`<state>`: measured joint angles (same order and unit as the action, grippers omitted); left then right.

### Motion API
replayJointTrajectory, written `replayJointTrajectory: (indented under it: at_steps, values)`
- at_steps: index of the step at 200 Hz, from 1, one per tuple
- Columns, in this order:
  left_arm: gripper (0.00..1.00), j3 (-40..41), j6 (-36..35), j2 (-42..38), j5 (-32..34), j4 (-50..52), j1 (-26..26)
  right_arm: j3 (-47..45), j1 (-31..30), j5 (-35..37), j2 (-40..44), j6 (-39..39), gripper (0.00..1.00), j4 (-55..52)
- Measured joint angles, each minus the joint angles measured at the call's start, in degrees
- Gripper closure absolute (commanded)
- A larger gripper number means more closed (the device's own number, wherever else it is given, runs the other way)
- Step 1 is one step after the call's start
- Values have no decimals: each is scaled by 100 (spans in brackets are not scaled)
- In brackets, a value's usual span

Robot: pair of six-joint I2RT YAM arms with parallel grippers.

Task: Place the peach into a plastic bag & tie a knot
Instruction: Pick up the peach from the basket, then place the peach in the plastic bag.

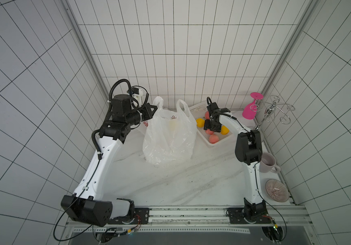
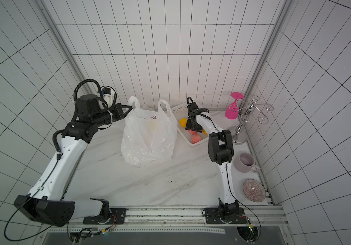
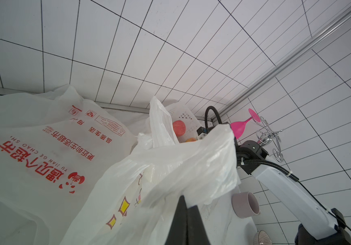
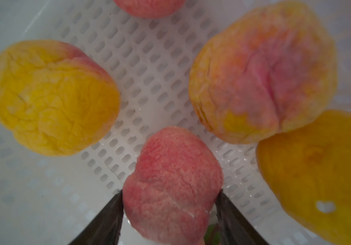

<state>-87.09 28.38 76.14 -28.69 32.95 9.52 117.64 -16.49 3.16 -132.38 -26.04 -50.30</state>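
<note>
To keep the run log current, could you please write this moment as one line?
left gripper: shut on plastic bag edge | right gripper: closing on pink peach in basket | knot: not tied

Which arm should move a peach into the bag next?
Right. The right gripper brackets the pink peach in the basket, touching both sides; the left gripper is shut on the plastic bag rim, holding it up.

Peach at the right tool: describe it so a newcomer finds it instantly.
Find the white perforated basket to the right of the plastic bag. Inside it, the peach sits between the fingers of the right tool. It is pink-red all over; the fruits flanking it are yellow or yellow-blushed.
</note>
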Motion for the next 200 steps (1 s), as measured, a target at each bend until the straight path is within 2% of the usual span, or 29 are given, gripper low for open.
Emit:
replayJointTrajectory:
  at_steps: [32,47,71,91,110,123,157,200]
  values:
    - [100,74,-122,-44,-352,-260,24,70,0,-66,109,15,56,31]
    - [100,74,-216,-52,-540,-343,24,11,2,-107,474,15,60,122]
    - [100,13,-404,-48,-855,-413,94,-330,35,-417,1794,15,67,382]
    - [100,-90,-708,-48,-1025,-520,420,-634,35,-837,3145,0,73,664]
    - [100,63,-1056,-173,-1163,-892,881,-938,33,-1626,4216,-9,75,946]
    - [100,402,-1202,-389,-1274,-1189,1073,-1073,-15,-2260,4623,0,77,1029]
    - [100,1226,-1436,-916,-1408,-1755,1067,-1665,-470,-3661,4937,50,82,1043]
    - [100,1871,-1456,-1071,-1755,-2334,1121,-1836,-968,-4524,4557,2,86,914]
